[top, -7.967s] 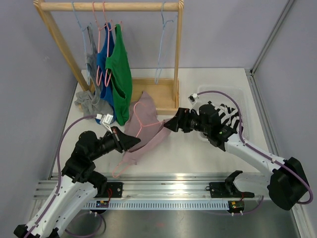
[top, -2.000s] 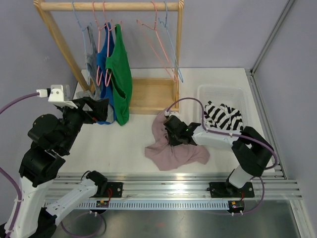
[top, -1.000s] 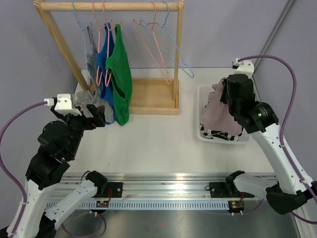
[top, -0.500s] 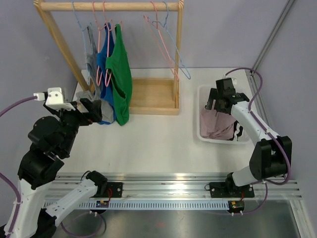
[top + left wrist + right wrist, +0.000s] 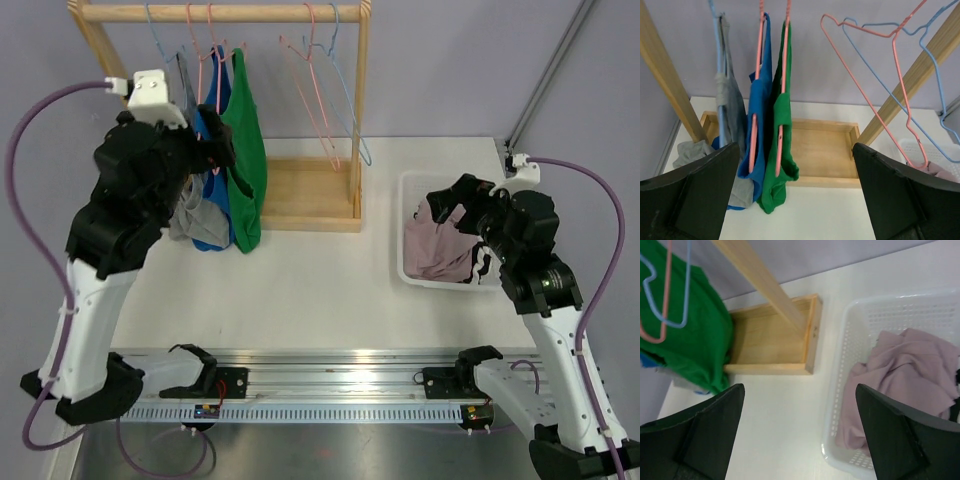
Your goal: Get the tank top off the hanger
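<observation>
Hanging at far left: the grey tank top (image 5: pixel 730 115) drooped from a blue hanger (image 5: pixel 719 45) on the wooden rack (image 5: pixel 220 12), with its hem bunched low by the desk (image 5: pixel 300 280).
Next along: the blue tank top (image 5: pixel 760 115) and the green tank top (image 5: pixel 782 130) each hung on one of the pink hangers (image 5: pixel 786 50), pressed close side by side.
Your left gripper (image 5: pixel 795 155): raised to rack height, it faced those three tops with its jaws wide apart, nothing between them and no cloth touched.
Right of the green top: two bare hangers (image 5: pixel 900 100), one pink and one blue, carried nothing.
Basket (image 5: pixel 408 195): at the desk's right it held the mauve tank top (image 5: pixel 440 245), crumpled and free of any hanger, with a striped cloth (image 5: pixel 482 262) peeking out beside it.
Your right gripper (image 5: pixel 800 390): it hovered by the basket with its jaws spread and empty.
Step in hand: by my reading, you had one top finished and were lining up for the next garment.
Next move: the green top looked the easiest pick, being outermost. You would need to close in on its hanger or strap, grip one, and have the other arm draw the cloth off without dragging the blue top along.
</observation>
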Controlling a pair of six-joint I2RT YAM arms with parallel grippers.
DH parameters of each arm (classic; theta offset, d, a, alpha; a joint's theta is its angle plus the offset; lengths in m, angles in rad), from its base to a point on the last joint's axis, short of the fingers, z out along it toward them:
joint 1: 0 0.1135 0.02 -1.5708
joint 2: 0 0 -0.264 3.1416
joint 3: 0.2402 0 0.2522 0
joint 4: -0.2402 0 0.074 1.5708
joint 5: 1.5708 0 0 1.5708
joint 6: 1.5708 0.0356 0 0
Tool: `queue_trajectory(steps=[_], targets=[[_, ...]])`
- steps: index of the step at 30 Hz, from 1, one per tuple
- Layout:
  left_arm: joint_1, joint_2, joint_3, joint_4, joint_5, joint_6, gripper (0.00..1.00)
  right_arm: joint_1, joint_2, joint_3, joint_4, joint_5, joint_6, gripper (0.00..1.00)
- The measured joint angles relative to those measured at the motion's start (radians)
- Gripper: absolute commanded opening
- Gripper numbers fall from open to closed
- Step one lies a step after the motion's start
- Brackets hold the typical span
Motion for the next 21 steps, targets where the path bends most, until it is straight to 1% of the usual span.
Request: queue_trajectory(steps=[3, 6, 7, 9, 10, 12, 14, 18, 20, 21], targets=[[0.048, 0.137, 0.082, 0.000, 0.039, 0.012, 0.99, 0.000, -0.045, -0.052, 0.024, -0.112, 0.030, 0.98], [0.129, 0.239, 0.118, 0.001, 0.116, 0.019, 0.96, 0.000, -0.058, -0.109, 0.021, -0.206, 0.055, 0.96], [0.157, 0.267, 0.131, -0.001, 0.146, 0.020, 0.90, 0.000, -0.058, -0.122, 0.017, -0.229, 0.061, 0.96], [0.204, 0.325, 0.172, -0.002, 0.198, 0.023, 0.84, 0.000, -0.056, -0.146, 0.016, -0.266, 0.070, 0.94], [0.223, 0.352, 0.196, -0.001, 0.219, 0.025, 0.77, 0.000, -0.058, -0.157, 0.016, -0.276, 0.076, 0.94], [0.249, 0.409, 0.254, -0.002, 0.259, 0.028, 0.68, 0.000, -0.064, -0.172, 0.016, -0.298, 0.083, 0.93], [0.263, 0.457, 0.306, 0.003, 0.285, 0.032, 0.62, 0.000, -0.071, -0.183, 0.016, -0.316, 0.089, 0.92], [0.274, 0.544, 0.380, 0.008, 0.314, 0.044, 0.56, 0.000, -0.076, -0.191, 0.017, -0.340, 0.092, 0.91], [0.278, 0.574, 0.393, 0.008, 0.319, 0.048, 0.50, 0.000, -0.076, -0.192, 0.017, -0.348, 0.092, 0.91], [0.281, 0.588, 0.399, 0.007, 0.323, 0.051, 0.43, 0.000, -0.076, -0.192, 0.017, -0.351, 0.092, 0.91]])
